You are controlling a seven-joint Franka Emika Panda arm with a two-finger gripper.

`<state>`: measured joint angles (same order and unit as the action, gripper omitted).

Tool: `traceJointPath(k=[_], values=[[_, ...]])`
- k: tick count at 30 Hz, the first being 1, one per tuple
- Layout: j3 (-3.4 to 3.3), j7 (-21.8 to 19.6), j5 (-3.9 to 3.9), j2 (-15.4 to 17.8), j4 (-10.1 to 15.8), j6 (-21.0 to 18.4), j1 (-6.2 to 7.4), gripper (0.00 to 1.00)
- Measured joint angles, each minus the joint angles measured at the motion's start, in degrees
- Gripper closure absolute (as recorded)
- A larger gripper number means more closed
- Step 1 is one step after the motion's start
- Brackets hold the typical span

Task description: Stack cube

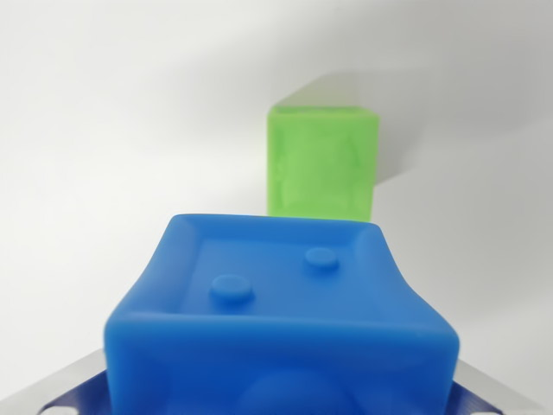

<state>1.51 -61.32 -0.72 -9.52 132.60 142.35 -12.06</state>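
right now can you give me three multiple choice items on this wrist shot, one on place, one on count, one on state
1. Where is the green cube relative to the blue cube in the wrist view?
A. beyond it, higher in the picture
B. resting on top of it
C. off the wrist view's left edge

2. How many round studs show on the blue cube's recessed face?
A. none
B. two
C. five

3. What is the state of the blue cube?
A. lying far off on the white surface
B. split in half
C. close up between the tool's metal fingers

Answers: 1 A, the green cube stands apart behind the blue one. 2 B, two raised discs are visible. 3 C, finger tips flank it at both lower corners.
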Motion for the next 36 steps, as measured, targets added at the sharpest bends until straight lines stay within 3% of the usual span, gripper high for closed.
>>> traceJointPath(k=[16,36], values=[[-0.55,2.6,0.1,-1.41,-2.45,-1.2,-1.74,1.0],[-0.55,2.6,0.1,-9.01,-2.13,6.34,-1.74,1.0]])
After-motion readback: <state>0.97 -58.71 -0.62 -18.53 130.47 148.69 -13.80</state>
